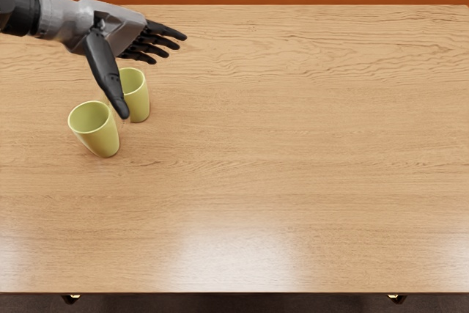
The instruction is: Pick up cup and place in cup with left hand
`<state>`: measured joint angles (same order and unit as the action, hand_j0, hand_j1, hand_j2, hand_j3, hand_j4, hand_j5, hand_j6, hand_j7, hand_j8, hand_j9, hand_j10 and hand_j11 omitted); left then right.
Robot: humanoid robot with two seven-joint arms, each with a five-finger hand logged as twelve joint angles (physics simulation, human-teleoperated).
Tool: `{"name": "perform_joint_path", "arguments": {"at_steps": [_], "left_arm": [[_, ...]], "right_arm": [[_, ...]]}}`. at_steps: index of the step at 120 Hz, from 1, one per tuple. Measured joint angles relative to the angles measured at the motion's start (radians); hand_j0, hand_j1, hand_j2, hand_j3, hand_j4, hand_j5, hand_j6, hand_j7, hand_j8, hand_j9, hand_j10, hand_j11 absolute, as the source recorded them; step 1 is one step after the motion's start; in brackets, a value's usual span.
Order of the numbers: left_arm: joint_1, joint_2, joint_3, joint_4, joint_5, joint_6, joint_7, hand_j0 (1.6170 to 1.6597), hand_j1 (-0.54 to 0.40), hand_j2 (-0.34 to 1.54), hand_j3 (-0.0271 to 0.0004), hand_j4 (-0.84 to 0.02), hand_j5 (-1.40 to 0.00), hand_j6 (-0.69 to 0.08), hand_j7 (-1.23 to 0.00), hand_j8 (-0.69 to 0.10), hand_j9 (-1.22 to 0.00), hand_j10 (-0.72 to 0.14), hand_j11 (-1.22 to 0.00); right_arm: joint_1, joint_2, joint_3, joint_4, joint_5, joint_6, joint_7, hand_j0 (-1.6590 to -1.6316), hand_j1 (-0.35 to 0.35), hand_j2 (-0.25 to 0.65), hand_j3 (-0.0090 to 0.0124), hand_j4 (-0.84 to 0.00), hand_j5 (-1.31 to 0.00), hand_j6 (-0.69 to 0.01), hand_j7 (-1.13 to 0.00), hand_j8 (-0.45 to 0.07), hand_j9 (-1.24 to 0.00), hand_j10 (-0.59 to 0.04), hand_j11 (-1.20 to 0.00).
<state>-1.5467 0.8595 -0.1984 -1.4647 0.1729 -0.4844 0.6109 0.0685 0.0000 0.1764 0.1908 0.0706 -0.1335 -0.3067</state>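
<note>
In the head view, the left hand (pixel 121 28) is spreading its fingers, holding nothing; the near cup (pixel 102 141) and far cup (pixel 138 100) are standing close together on the table (pixel 293 144). Careful reaching is probably calling for keeping the thumb off both rims.

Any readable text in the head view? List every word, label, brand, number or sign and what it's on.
None that can be read.
Both green cups, the nearer and the farther: no lettering visible on the sides that show.
Left hand: no readable marking.
Table: wood grain only, no text.
</note>
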Motion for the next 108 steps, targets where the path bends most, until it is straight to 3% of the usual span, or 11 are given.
{"name": "perform_joint_path", "arguments": {"at_steps": [34, 44, 66, 108], "left_arm": [[0.001, -0.058, 0.040, 0.056, 0.117, 0.162, 0.000, 1.6581, 0.349, 0.00, 0.0000, -0.002, 0.00, -0.003, 0.00, -0.003, 0.00, -0.002, 0.00], [-0.002, -0.105, 0.078, 0.063, 0.161, 0.221, 0.000, 1.6581, 0.349, 0.00, 0.0000, -0.003, 0.00, -0.003, 0.00, -0.003, 0.00, -0.002, 0.00], [0.002, -0.119, 0.160, 0.071, 0.237, 0.341, 0.000, 1.6581, 0.349, 0.00, 0.0000, -0.003, 0.00, -0.004, 0.00, -0.003, 0.00, -0.002, 0.00], [0.010, -0.132, 0.241, 0.090, 0.262, 0.430, 0.000, 1.6581, 0.349, 0.00, 0.0000, -0.003, 0.00, -0.004, 0.00, -0.004, 0.00, -0.003, 0.00]], "right_arm": [[0.009, 0.000, 0.000, -0.002, 0.000, 0.000, 0.000, -1.6581, -0.314, -0.006, 0.0000, -0.029, -0.04, -0.030, -0.04, -0.029, -0.04, -0.029, -0.04], [0.009, 0.000, 0.000, -0.002, 0.000, 0.000, 0.000, -1.6581, -0.314, -0.006, 0.0000, -0.029, -0.04, -0.029, -0.04, -0.029, -0.04, -0.029, -0.04], [0.010, 0.000, 0.000, -0.004, 0.000, 0.000, 0.000, -1.6581, -0.314, -0.006, 0.0000, -0.029, -0.04, -0.029, -0.04, -0.029, -0.04, -0.029, -0.04], [0.010, 0.000, 0.000, -0.005, 0.000, 0.000, 0.003, -1.6581, -0.314, -0.006, 0.0000, -0.029, -0.04, -0.030, -0.04, -0.029, -0.04, -0.029, -0.04]]}}
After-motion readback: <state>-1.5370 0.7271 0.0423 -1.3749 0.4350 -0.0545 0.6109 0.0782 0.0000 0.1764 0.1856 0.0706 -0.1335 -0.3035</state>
